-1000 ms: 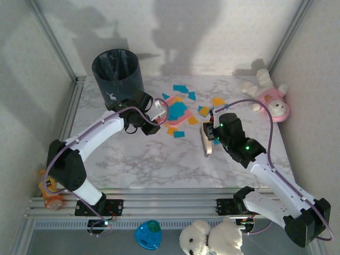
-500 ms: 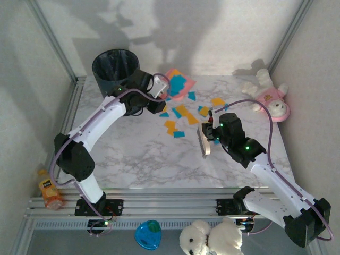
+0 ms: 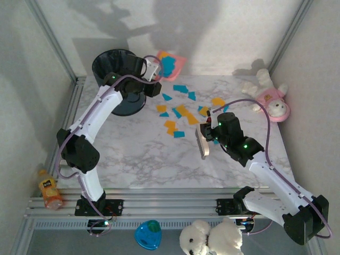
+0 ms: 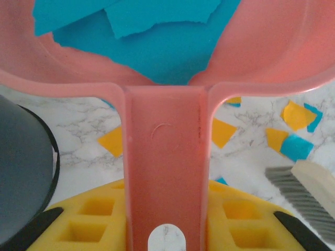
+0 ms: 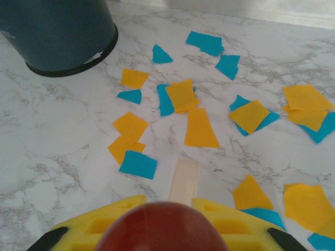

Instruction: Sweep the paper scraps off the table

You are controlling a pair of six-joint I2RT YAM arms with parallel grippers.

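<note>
Hiding left gripper [image 3: 152,68] fingertips behind clamped dustpan [image 3: 171,62] handle; stretching left arm high beside bin [image 3: 118,79]; pinching brush [image 3: 203,141] in low-bent right gripper [image 3: 211,132]; leaving paper scraps [image 3: 178,113] scattered on table [image 3: 138,159], carrying some in pan.

In your left wrist view the pink plastic dustpan [image 4: 272,57] runs off the top and both sides, and the dark round bin [image 4: 21,172] is cut by the left edge. In your right wrist view a blurred dark-red rounded shape [image 5: 162,230] covers the gap between the yellow fingers [image 5: 99,225] and hides most of the cream brush [image 5: 183,180] beyond.
</note>
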